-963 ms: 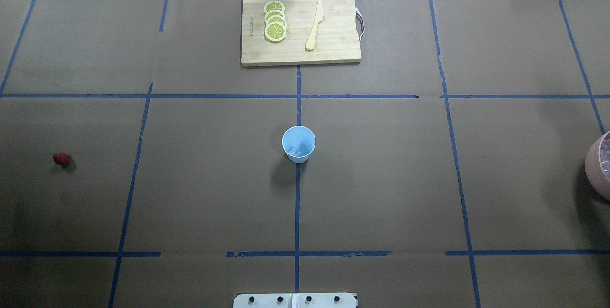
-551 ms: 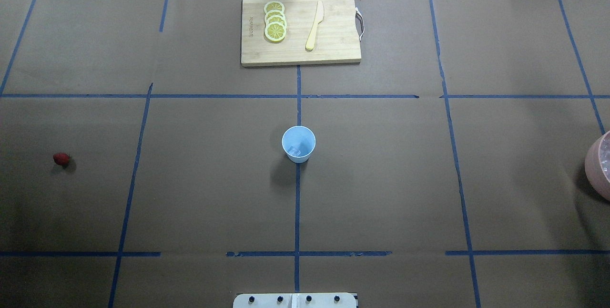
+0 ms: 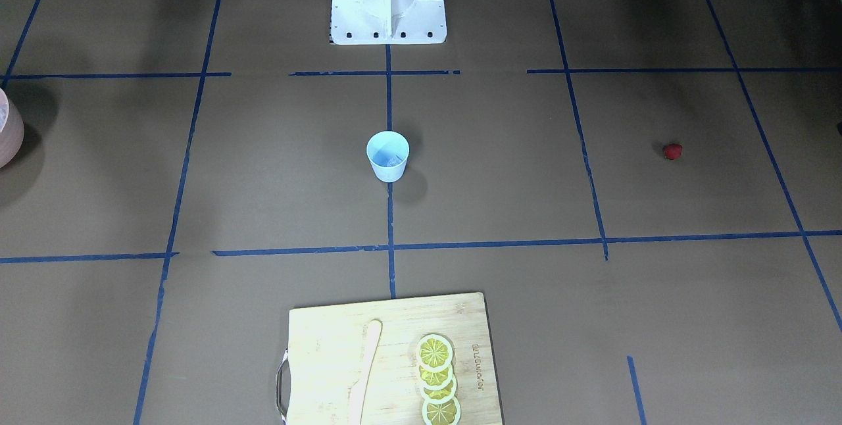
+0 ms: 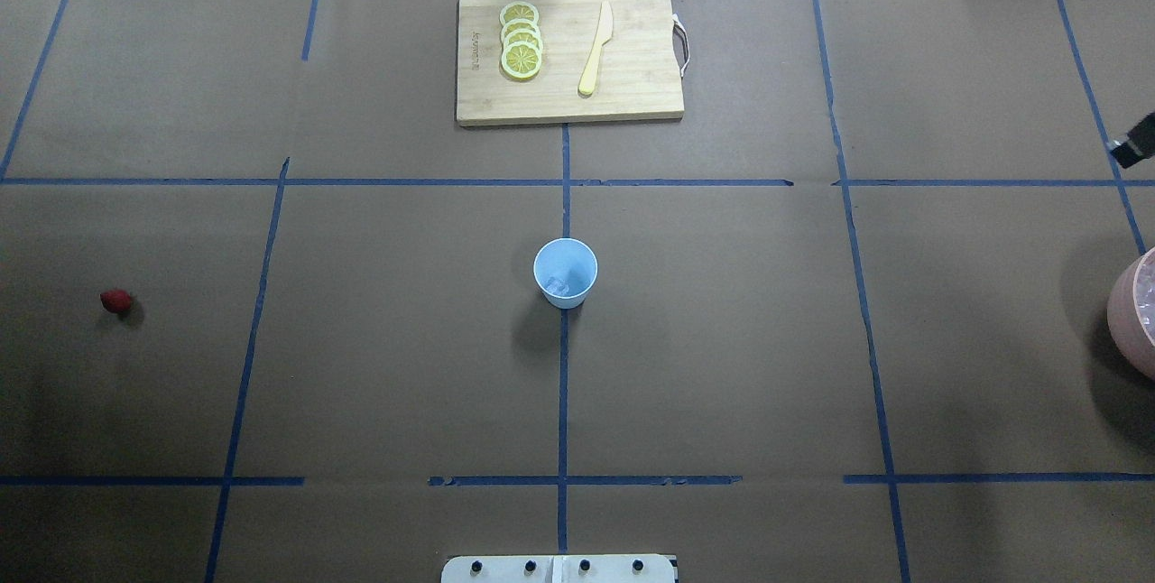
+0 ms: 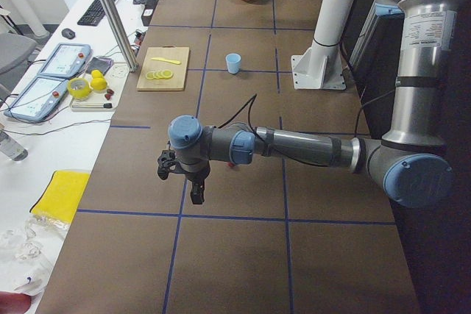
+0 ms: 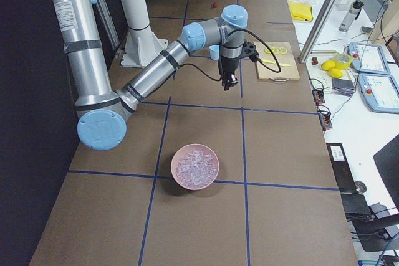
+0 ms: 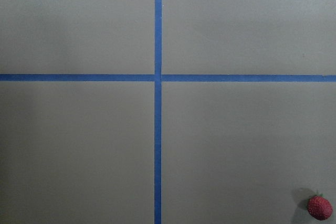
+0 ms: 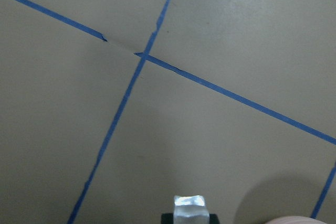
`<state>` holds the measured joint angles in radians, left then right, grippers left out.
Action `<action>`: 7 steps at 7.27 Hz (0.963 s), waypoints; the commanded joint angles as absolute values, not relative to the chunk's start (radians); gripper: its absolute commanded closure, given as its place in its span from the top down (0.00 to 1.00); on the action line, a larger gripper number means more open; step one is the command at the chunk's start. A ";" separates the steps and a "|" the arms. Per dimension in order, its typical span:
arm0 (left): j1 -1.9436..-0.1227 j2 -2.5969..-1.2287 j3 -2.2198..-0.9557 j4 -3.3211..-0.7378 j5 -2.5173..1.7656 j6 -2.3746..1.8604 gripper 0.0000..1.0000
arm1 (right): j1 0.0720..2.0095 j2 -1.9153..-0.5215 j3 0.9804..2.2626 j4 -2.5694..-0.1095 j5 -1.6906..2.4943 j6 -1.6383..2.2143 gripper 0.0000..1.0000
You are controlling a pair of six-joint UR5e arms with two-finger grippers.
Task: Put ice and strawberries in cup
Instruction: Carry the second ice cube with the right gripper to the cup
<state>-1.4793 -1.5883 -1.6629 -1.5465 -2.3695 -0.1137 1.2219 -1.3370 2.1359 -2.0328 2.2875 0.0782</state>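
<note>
The pale-blue cup [image 4: 566, 272] stands upright at the table's middle, with ice [image 4: 561, 283] inside; it also shows in the front view [image 3: 387, 155]. The strawberry [image 4: 115, 300] lies on the table at the far left and in the bottom right corner of the left wrist view [image 7: 319, 207]. My right gripper [image 6: 230, 82] hangs above the table beyond the pink bowl and is shut on an ice cube [image 8: 189, 205]; its tip shows at the overhead view's right edge [image 4: 1132, 150]. My left gripper [image 5: 197, 196] hangs above the table; I cannot tell whether it is open or shut.
A pink bowl [image 6: 195, 166] full of ice cubes stands at the table's right edge [image 4: 1128, 317]. A wooden cutting board [image 4: 632, 96] at the far middle holds lemon slices [image 4: 521, 40] and a wooden knife [image 4: 595, 49]. The robot's base plate [image 4: 559, 569] is at the near edge.
My right gripper's tip has come into the overhead view at the right edge. The shadow beside the pink bowl has shifted. The cup and the strawberry have not moved.
</note>
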 commanded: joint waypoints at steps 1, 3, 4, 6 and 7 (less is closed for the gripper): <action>-1.474 -1.588 -1.663 -1.580 -2.367 -0.106 1.00 | 1.062 -1.200 2.134 -2.040 2.280 0.319 0.00; -1.463 -1.591 -1.661 -1.614 -2.370 -0.110 1.00 | 0.920 -1.079 2.132 -2.039 2.238 0.569 0.00; -1.428 -1.609 -1.661 -1.609 -2.361 -0.110 1.00 | 0.864 -1.034 2.126 -2.036 2.214 0.650 0.00; -1.394 -1.606 -1.658 -1.612 -2.356 -0.118 1.00 | 0.734 -0.951 2.093 -2.028 2.123 0.788 0.00; -1.396 -1.598 -1.660 -1.614 -2.358 -0.123 1.00 | 0.669 -0.913 2.039 -1.966 2.076 0.860 0.00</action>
<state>-1.4021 -1.6040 -1.6594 -1.6123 -2.3572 -0.1173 0.7478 -0.9615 2.0867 -2.0132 2.1313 0.7719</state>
